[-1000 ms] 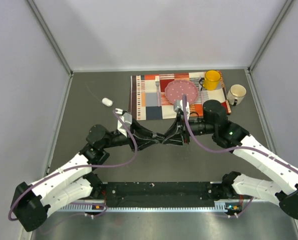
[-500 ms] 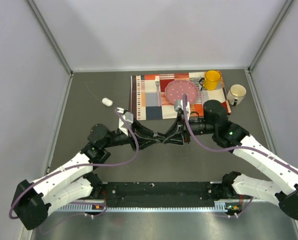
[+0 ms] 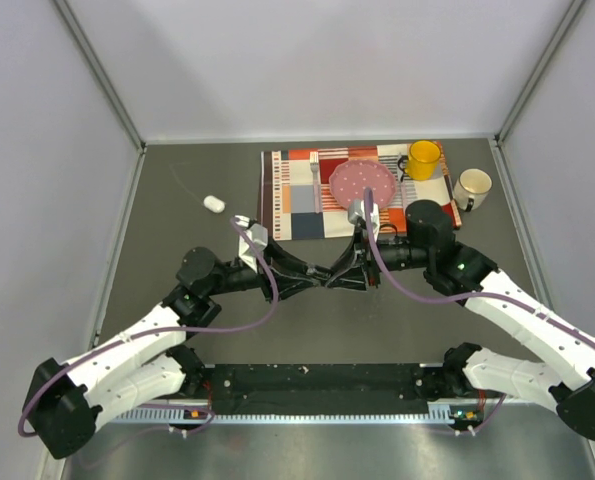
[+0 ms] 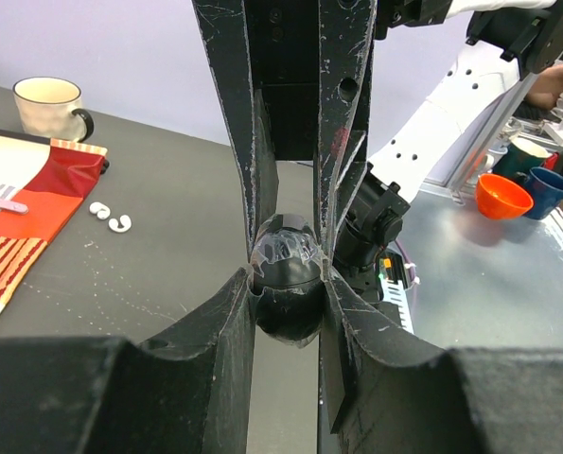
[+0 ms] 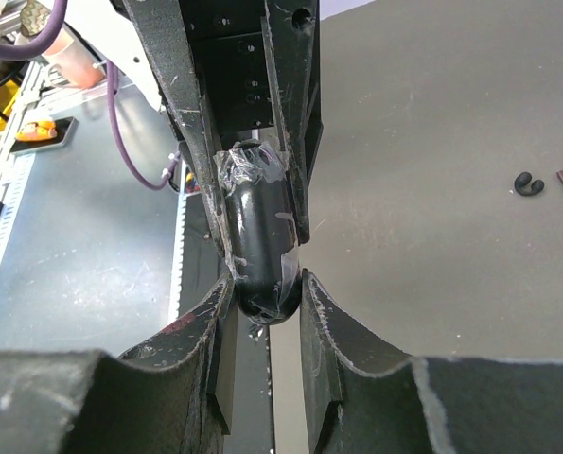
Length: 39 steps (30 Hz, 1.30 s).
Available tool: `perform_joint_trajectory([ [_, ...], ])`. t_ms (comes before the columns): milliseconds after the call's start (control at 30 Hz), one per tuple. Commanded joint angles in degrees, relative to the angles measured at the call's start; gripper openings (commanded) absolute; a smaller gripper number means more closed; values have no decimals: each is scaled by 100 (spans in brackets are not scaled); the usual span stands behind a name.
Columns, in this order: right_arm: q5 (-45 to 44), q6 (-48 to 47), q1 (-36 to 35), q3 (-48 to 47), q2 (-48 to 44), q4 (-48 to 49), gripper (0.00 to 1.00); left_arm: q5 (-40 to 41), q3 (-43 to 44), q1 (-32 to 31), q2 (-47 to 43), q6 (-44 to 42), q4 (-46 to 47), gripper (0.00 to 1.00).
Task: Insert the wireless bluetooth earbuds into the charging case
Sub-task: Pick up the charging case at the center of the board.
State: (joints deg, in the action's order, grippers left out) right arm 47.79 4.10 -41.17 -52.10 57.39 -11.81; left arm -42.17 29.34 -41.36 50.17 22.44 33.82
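Grey tabletop (image 3: 167,230), pale walls (image 3: 327,60)
Left gripper (image 3: 315,282) and right gripper (image 3: 335,278) both pinch one black charging case (image 4: 286,284) (taped).

R end effector (image 5: 265,281) & L end effector (image 5: 264,244) pinch blk case (image 5: 253,208).

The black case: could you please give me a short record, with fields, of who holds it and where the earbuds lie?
black case: gripped by both hands, from opposite ends
left hand: shut on black case
right hand: shut on black case
white earbuds: two, loose on the table, beside the placemat
black earbud: loose on the table
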Motion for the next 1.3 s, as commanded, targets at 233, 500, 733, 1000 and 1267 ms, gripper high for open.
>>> perform_joint_trajectory([
  [233,-383,56,-23,-195,-61,258,13,569,-700,-179,2,-144,1445,0],
  [500,-1298,635,-23,-187,-219,539,77,1902,-2087,-214,-131,-230,3786,0],
  [733,-2358,1742,-23,182,-606,1041,86,2354,-2706,-223,203,-635,5441,0],
  [1000,-2555,3018,-23,841,-430,1823,86,1854,-2574,-223,529,-425,6048,0],
  [1267,-1685,3665,-23,876,193,2367,86,1713,-2443,-223,134,-362,5673,0],
])
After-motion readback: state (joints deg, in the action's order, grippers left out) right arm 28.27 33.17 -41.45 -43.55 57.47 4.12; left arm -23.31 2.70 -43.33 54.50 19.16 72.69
